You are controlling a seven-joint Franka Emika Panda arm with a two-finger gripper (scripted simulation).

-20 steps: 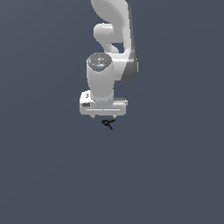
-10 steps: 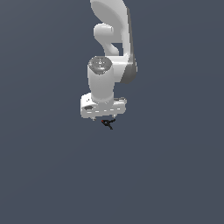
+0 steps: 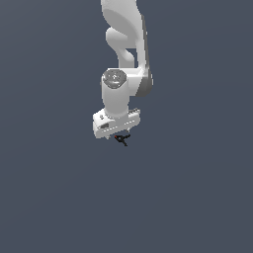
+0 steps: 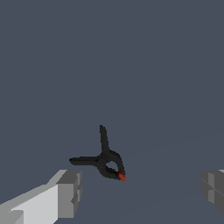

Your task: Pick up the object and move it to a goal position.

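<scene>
The object (image 4: pixel 106 158) is a tiny black clamp-like piece with two thin arms and a red tip, lying on the dark grey floor. In the exterior view the object (image 3: pixel 122 140) peeks out just under the white hand. My gripper (image 4: pixel 140 190) is open. One grey fingertip (image 4: pixel 69 192) stands on one side of the object and the other fingertip (image 4: pixel 213 189) far off on the other side. Neither pad touches it. In the exterior view the gripper (image 3: pixel 118 136) hangs straight down over the object, its fingers mostly hidden by the hand.
A flat, dark grey floor (image 3: pixel 197 197) fills both views. The white arm (image 3: pixel 126 44) rises from the hand toward the exterior view's top.
The hand has come down a little toward the object. The object has stayed in place.
</scene>
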